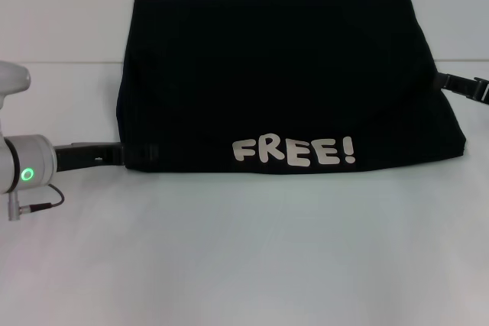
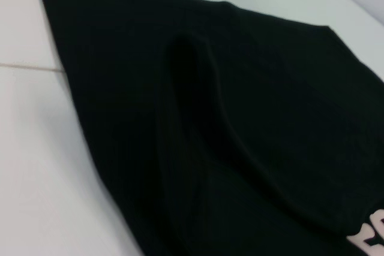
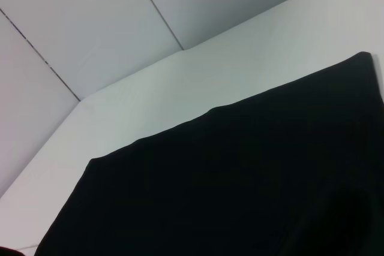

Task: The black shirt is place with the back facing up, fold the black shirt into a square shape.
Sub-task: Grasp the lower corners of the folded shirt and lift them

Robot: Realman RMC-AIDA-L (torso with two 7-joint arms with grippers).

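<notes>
Counting, left to right: two claws, one shirt, one desk.
Left claw [image 1: 141, 152]: reaches in level from the robot's left side at the near left corner of the cloth; its tip goes under or into the fabric edge, so whether the fingers are apart or together cannot be told. A green ring light glows on the wrist behind it.
Black shirt [image 1: 286, 82]: one, lying folded into a wide band across the middle of the desk, far edge straight, near edge longer than the far one. White "FREE!" lettering [image 1: 294, 150], one word, faces up along the near edge, right of centre.
Shirt, left wrist view [image 2: 240, 118]: a long raised fold runs through the cloth; part of the white lettering shows at one corner.
Shirt, right wrist view [image 3: 240, 190]: flat dark sheet, one clean straight edge against the desk.
Right claw [image 1: 439, 82]: comes in from the robot's right at the shirt's right edge, far half; tip lost black against black, finger state cannot be told.
Desk [image 1: 244, 265]: one, plain white.
</notes>
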